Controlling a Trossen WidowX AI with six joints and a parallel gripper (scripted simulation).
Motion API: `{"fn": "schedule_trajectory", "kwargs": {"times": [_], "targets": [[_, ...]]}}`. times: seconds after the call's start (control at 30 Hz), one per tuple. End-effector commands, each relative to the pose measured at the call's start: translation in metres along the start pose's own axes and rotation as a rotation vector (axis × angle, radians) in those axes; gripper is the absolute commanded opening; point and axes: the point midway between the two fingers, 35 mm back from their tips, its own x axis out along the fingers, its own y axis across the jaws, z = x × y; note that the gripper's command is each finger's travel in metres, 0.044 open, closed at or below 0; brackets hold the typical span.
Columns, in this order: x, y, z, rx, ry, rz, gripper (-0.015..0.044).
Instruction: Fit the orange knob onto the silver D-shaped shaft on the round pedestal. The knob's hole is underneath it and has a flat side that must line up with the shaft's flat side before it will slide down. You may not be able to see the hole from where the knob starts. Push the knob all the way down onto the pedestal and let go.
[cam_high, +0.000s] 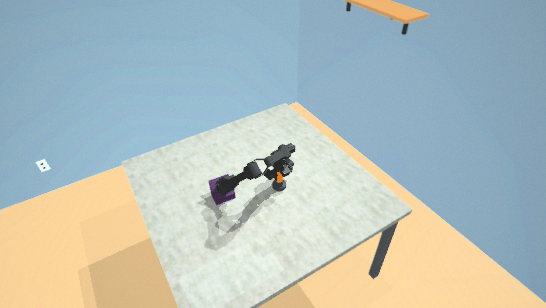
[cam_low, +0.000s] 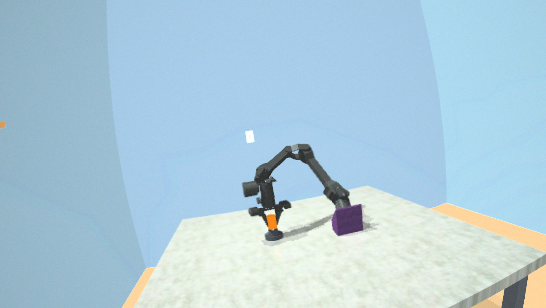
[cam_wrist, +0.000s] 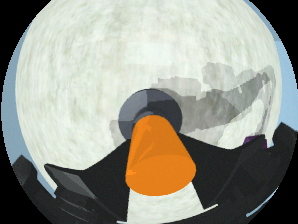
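The orange knob (cam_high: 279, 178) (cam_low: 271, 221) (cam_wrist: 161, 172) is upright between the fingers of my gripper (cam_high: 279, 175) (cam_low: 272, 224) (cam_wrist: 161, 165), which is shut on it. The dark round pedestal (cam_high: 280, 187) (cam_low: 274, 236) (cam_wrist: 150, 97) stands on the table directly below the knob. The knob's lower end is over the middle of the pedestal, very close to its top. I cannot tell whether a small gap is left between them. The silver shaft, the knob's hole and both flat sides are hidden.
The arm rises from a purple base block (cam_high: 223, 195) (cam_low: 348, 220) on the pale stone-look table (cam_high: 325, 225) (cam_low: 400, 265). The arm's shadow lies across the table between the base and the pedestal. An orange shelf (cam_high: 395, 9) hangs on the wall, far from the arm.
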Motion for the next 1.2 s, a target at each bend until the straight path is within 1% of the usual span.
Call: {"fn": "schedule_trajectory", "kwargs": {"times": [0.0, 0.23, 0.5, 1.03, 1.07, 1.17], "targets": [[0.0037, -0.0006, 0.0012, -0.007, -0.003, -0.002, 0.0000], [0.0079, -0.0006, 0.0014, -0.052, -0.003, -0.002, 0.0000], [0.0059, -0.0003, 0.0003, -0.041, 0.002, 0.000, 0.0000], [0.0059, -0.0003, 0.0003, -0.041, 0.002, 0.000, 0.0420], [0.0059, -0.0003, 0.0003, -0.041, 0.002, 0.000, 0.0440], [0.0059, -0.0003, 0.0003, -0.041, 0.002, 0.000, 0.0440]]}}
